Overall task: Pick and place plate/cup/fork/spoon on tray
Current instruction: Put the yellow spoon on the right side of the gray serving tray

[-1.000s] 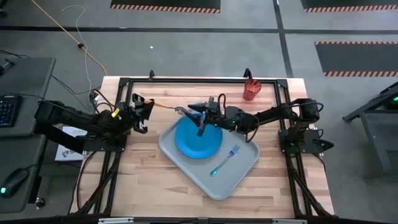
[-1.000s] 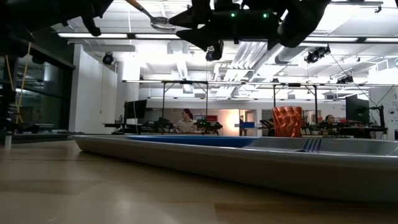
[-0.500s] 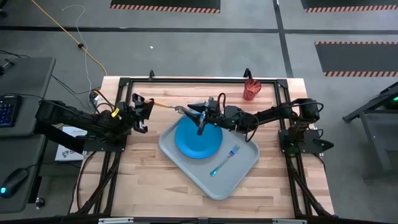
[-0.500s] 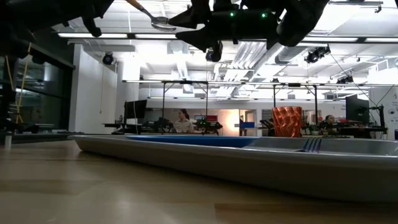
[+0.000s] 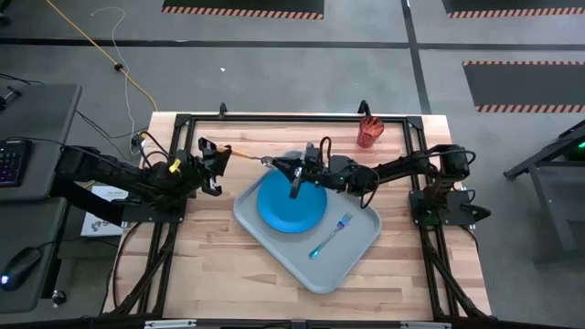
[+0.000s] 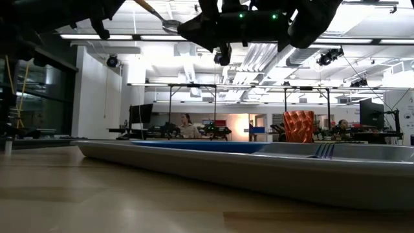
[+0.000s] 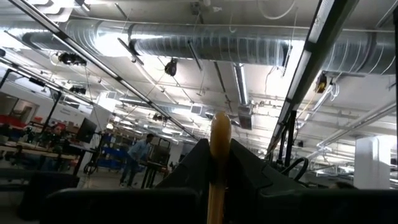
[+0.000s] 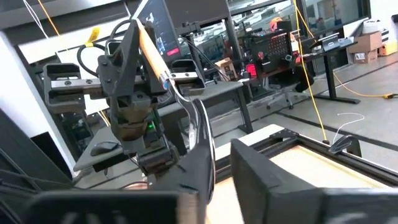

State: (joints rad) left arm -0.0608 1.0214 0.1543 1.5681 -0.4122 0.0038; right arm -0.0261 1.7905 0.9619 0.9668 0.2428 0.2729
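Observation:
The spoon [image 5: 245,157], orange-handled, hangs aslant in the air past the tray's far left corner, spanning both grippers. My left gripper [image 5: 218,153] is shut on its handle. My right gripper [image 5: 274,164] reaches in from the table's right and is closing on its metal bowl end. The pale grey tray [image 5: 356,258] lies mid-table. The blue plate [image 5: 291,206] lies flat in it, and the teal-handled fork [image 5: 331,233] lies beside the plate. The red-orange cup [image 5: 369,132] stands on the table at the far right. My left gripper pinches the spoon's orange handle [image 7: 217,163] between its two fingers. The handle runs out along the fingers toward the table's right, slanting downward. The spoon is clear of table and tray. My right gripper has its two fingers closing on the spoon's metal bowl [image 8: 203,140], coming level from the table's right. The bowl stands edge-on against one finger [image 8: 194,171]; how far back it reaches does not show.
A black frame rail [image 5: 292,117] runs along the table's far edge. Bare wood lies at the near left [image 5: 201,265]. In the low view the tray's rim [image 6: 259,171] crosses the picture, and people sit at desks in the room behind.
My right gripper is shutting its fingers onto the spoon's bowl end, staying in place. The spoon stays in the air, its handle still in my left gripper.

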